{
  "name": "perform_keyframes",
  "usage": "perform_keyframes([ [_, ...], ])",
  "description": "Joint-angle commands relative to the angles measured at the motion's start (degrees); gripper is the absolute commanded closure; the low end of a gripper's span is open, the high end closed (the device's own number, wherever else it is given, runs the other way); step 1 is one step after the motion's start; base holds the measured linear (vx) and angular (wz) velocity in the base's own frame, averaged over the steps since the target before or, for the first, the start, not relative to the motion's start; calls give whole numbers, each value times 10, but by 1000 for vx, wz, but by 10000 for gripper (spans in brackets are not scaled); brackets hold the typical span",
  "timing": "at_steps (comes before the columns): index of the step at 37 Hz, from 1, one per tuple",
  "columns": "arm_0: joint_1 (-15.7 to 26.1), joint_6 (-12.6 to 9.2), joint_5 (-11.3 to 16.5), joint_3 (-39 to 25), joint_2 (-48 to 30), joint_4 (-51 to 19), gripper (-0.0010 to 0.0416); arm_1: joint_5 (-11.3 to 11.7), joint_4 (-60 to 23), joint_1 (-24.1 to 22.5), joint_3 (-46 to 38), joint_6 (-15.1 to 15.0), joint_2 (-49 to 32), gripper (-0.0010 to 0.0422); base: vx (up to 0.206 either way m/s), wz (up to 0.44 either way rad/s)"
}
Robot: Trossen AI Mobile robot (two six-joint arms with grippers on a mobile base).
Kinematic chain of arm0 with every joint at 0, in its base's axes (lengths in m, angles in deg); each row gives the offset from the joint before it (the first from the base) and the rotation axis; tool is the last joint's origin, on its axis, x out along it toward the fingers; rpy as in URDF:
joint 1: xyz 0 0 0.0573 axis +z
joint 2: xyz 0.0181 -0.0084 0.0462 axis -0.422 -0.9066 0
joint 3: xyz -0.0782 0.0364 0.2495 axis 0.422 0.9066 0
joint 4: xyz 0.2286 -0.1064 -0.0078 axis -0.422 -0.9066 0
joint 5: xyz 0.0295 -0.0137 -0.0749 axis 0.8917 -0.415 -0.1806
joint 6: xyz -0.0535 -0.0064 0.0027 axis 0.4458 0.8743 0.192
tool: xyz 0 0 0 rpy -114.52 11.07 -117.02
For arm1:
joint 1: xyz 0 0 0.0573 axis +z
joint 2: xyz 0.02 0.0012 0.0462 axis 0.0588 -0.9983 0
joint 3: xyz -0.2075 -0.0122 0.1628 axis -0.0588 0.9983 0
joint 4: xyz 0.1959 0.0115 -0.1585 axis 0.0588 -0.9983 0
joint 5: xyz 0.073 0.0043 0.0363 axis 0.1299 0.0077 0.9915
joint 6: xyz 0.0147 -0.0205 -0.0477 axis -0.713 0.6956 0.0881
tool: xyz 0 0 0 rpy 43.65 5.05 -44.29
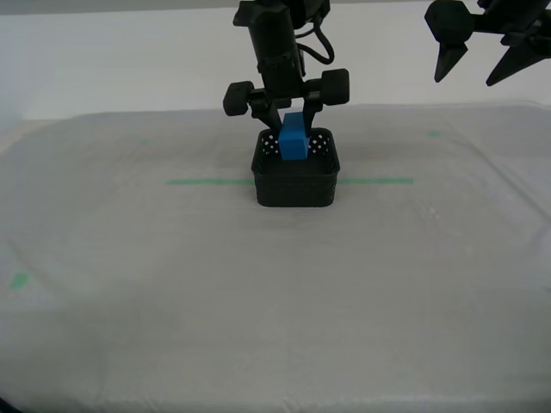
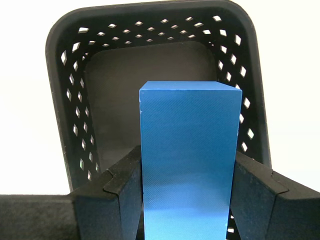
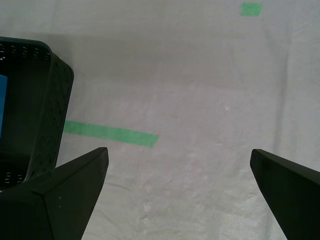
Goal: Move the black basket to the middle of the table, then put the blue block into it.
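The black basket [image 1: 293, 185] stands on the table [image 1: 258, 301] near its middle, across the green tape line [image 1: 207, 181]. My second gripper [image 1: 291, 122] is shut on the blue block [image 1: 293, 139] and holds it upright, with its lower end just inside the basket's rim. In the second wrist view the block [image 2: 187, 150] sits between the two fingers [image 2: 125, 185] over the basket's floor [image 2: 150, 65]. My first gripper [image 1: 466, 76] is open and empty, raised at the exterior view's upper right. The first wrist view shows the basket's wall [image 3: 50, 115].
The green tape line [image 3: 110, 132] runs out from both sides of the basket. Small green marks lie at the exterior view's front left [image 1: 19, 280] and back right [image 1: 436, 133]. Bare cloth surrounds the basket on all sides.
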Motion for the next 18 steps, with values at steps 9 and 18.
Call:
perform_keyframes([
  [9, 0, 1, 1, 0, 0, 0, 7, 12, 18, 0, 6, 1, 0, 412, 0, 0],
  [18, 0, 1, 1, 0, 0, 0, 7, 12, 8, 0, 6, -10, 0, 412, 0, 0],
])
